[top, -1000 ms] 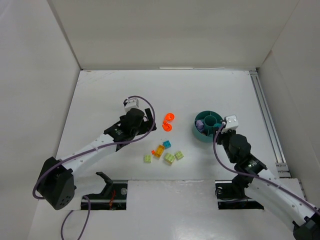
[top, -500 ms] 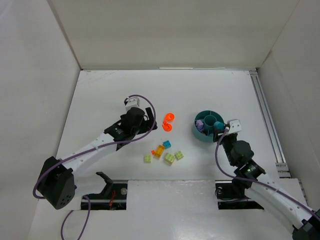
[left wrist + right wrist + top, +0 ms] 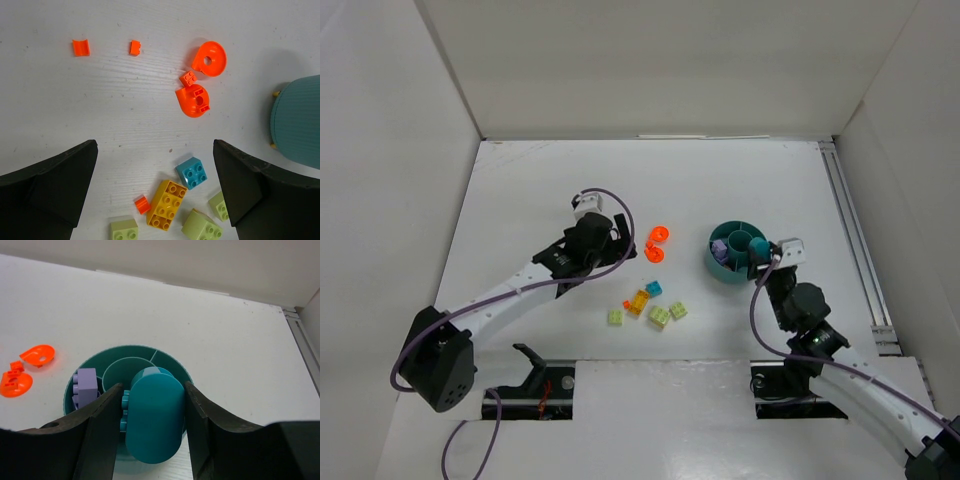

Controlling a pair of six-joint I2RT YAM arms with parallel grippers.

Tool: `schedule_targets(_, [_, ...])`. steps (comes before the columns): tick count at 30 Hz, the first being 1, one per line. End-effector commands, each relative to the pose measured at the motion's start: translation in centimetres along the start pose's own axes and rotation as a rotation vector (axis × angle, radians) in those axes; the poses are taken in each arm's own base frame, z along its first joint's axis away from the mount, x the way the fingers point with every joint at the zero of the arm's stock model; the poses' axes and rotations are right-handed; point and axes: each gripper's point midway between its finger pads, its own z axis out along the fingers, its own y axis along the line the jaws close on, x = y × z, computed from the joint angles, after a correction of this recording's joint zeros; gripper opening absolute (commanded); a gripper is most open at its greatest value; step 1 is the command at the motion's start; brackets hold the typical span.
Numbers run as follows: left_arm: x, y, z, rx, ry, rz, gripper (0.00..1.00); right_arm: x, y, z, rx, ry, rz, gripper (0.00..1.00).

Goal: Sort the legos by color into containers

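Looking at the right gripper [image 3: 151, 392] first: it's clamped on a rounded teal piece [image 3: 152, 430], one finger on each side. The piece's long axis runs along the fingers, toward the dish [image 3: 122, 371] right below it. That teal dish sits toward the right edge of the table [image 3: 520, 180], roughly halfway between its near and far edges. A purple brick [image 3: 85, 385] already lies in the compartment on the left of the wrist view.

So the drop looks pretty much straight down. What I can't tell is which compartment the piece is actually over, since it hides the near right part of the dish. My guess is it wants a section of its own, not the purple one.

The left gripper [image 3: 154, 145] hangs wide open with nothing in it, above the loose bricks [image 3: 166, 204] near the middle of the table. It's clearly the nearer arm for those, and for the round orange pieces [image 3: 192, 100] just beyond them.
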Motion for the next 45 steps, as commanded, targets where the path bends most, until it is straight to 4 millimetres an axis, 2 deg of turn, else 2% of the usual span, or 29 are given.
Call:
schedule_targets(1, [-2.0, -1.8, -0.3, 0.05, -0.042, -0.005, 1.0, -1.8, -0.6, 0.3, 0.034, -0.094, 0.035, 0.4])
schedule_targets(14, [-2.0, -1.8, -0.3, 0.05, -0.042, -0.005, 1.0, -0.7, -1.0, 1.0, 0.057, -0.098, 0.033, 0.41])
schedule_targets(19, [-1.8, -1.7, -0.1, 0.044, -0.035, -0.003, 1.0, -0.9, -0.8, 1.3, 0.047, -0.111, 0.035, 0.42])
schedule_targets(22, [-1.8, -1.7, -0.1, 0.044, -0.035, -0.003, 1.0, 0.1, -0.9, 1.4, 0.052, -0.084, 0.023, 0.45])
schedule_targets(26, [-1.8, -1.7, -0.1, 0.044, -0.035, -0.003, 1.0, 0.3, -0.7, 1.5, 0.042, -0.079, 0.029, 0.46])
schedule_targets(36, [-1.8, -1.7, -0.1, 0.044, -0.035, -0.003, 1.0, 0.5, -0.2, 1.7, 0.022, -0.072, 0.033, 0.69])
schedule_targets(45, [-1.8, -1.6, -0.3, 0.044, -0.035, -0.003, 1.0, 0.6, 0.3, 1.6, -0.009, -0.06, 0.035, 0.7])
